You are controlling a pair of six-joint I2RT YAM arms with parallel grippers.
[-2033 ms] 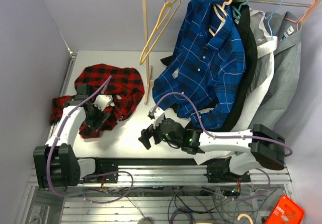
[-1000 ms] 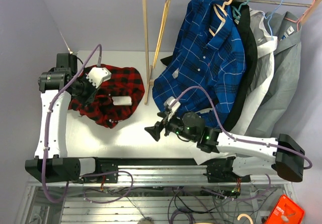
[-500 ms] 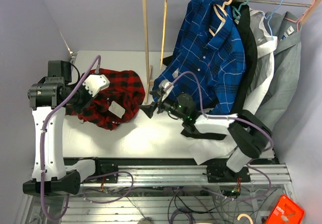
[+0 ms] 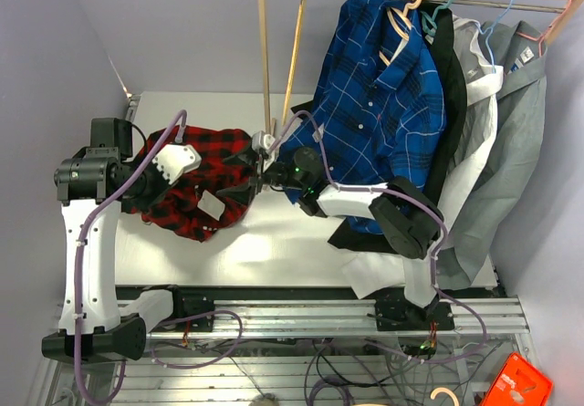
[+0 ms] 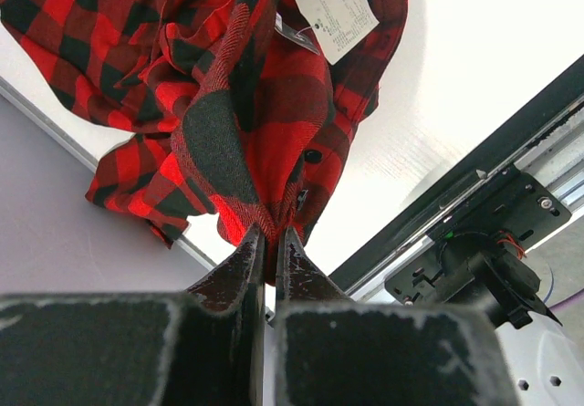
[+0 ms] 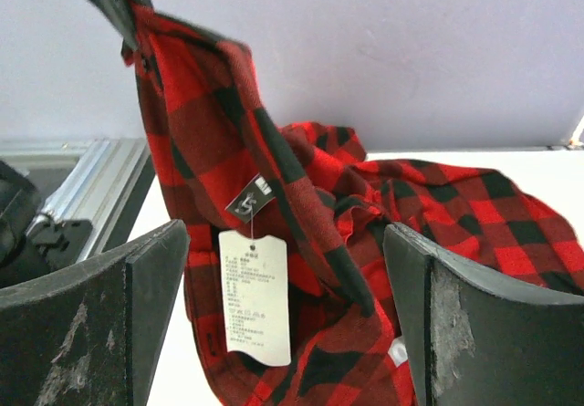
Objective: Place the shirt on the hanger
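The red-and-black plaid shirt hangs bunched over the left of the table, lifted by my left gripper. In the left wrist view that gripper is shut on a fold of the shirt, and the white label dangles below. My right gripper reaches in at the shirt's right edge. In the right wrist view it stands open, with the hanging shirt and its label between the two fingers. The pale yellow hanger hangs edge-on from the rail, behind the right arm.
A wooden rack post stands just right of the shirt. A blue plaid shirt, a black garment and a grey shirt hang from the rail at the right. The white table ends in a metal frame at the front.
My right arm has swung left across the table until its open jaws bracket the shirt's edge. The left gripper keeps its hold and has shifted slightly. The hanger has swung.
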